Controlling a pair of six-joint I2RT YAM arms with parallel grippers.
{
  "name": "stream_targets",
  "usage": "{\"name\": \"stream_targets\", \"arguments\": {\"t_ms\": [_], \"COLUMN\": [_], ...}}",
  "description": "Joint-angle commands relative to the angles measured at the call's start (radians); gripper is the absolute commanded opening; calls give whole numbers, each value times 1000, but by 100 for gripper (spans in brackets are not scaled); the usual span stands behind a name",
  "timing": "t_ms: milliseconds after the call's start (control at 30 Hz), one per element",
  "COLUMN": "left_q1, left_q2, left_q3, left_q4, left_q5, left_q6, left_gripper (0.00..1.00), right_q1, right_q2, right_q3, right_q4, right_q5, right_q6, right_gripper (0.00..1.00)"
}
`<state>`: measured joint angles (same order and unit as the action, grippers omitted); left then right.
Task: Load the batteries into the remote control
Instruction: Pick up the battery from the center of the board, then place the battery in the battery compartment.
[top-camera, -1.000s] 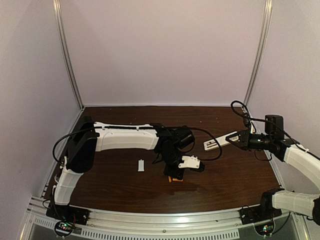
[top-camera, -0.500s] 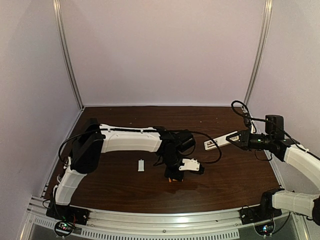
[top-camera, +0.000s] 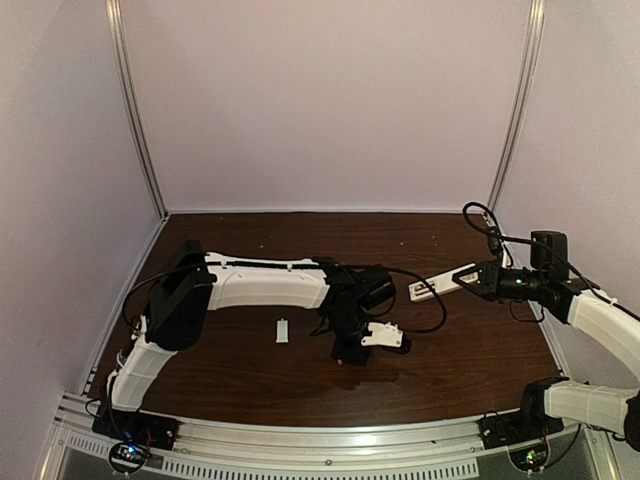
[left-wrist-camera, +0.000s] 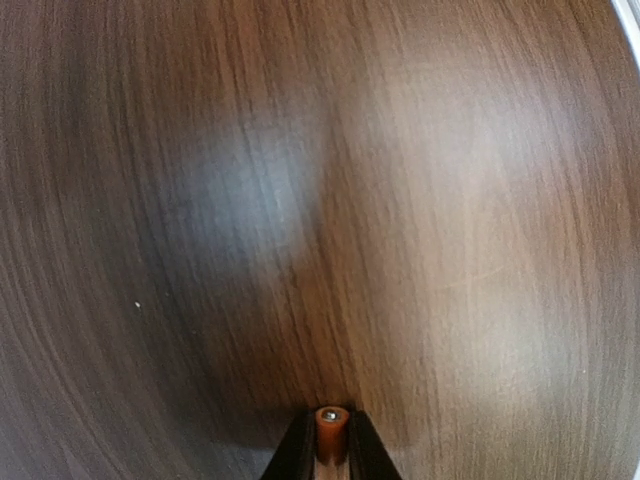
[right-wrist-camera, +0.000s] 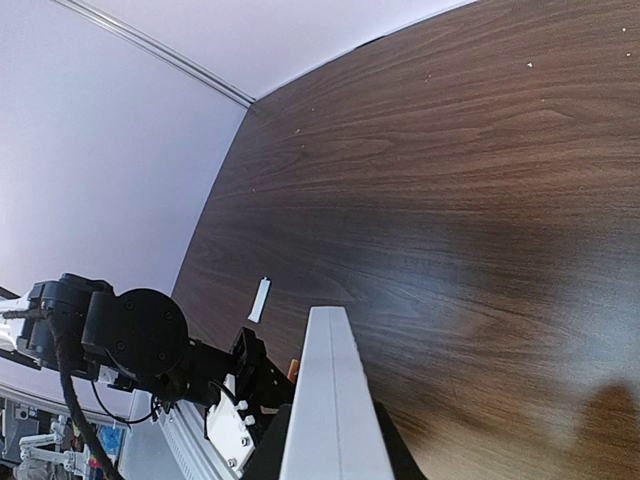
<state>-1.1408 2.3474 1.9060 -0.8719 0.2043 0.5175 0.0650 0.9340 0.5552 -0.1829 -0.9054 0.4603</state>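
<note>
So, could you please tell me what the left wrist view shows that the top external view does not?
Only the left wrist view shows the orange battery clamped in the left hand, its metal tip facing out. Only the top external view shows the remote control held by the right hand, and the white cover plate lying flat. Both show the left hand and the wooden table.
</note>
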Motion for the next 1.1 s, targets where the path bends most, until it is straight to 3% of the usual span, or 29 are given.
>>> {"name": "stream_targets", "arguments": {"t_ms": [0, 233, 400, 600, 700, 900, 1067], "left_q1": [-2, -10, -10, -3, 15, 44, 44], "left_q2": [43, 33, -70, -277, -429, -697, -767], "left_q3": [43, 142, 138, -46, -189, -557, -673], "left_q4": [-29, -28, 34, 202, 362, 805, 988], "left_q5": [3, 22, 47, 111, 137, 147, 138], "left_q6": [-21, -32, -42, -70, -109, -163, -197], "left_gripper": [13, 1, 0, 0, 0, 0, 0], "right_q1": [-10, -11, -10, 3, 37, 169, 303], "right_q2": [-6, -8, -6, -6, -3, 18, 66], "right_q3": [-13, -11, -21, -20, -10, -36, -8], "right_q4": [35, 43, 91, 92, 102, 243, 303], "right_q5": [-11, -21, -58, -69, -69, -51, 6], "right_q6": [8, 24, 79, 119, 148, 294, 364], "right_gripper": [0, 0, 0, 0, 0, 0, 0]}}
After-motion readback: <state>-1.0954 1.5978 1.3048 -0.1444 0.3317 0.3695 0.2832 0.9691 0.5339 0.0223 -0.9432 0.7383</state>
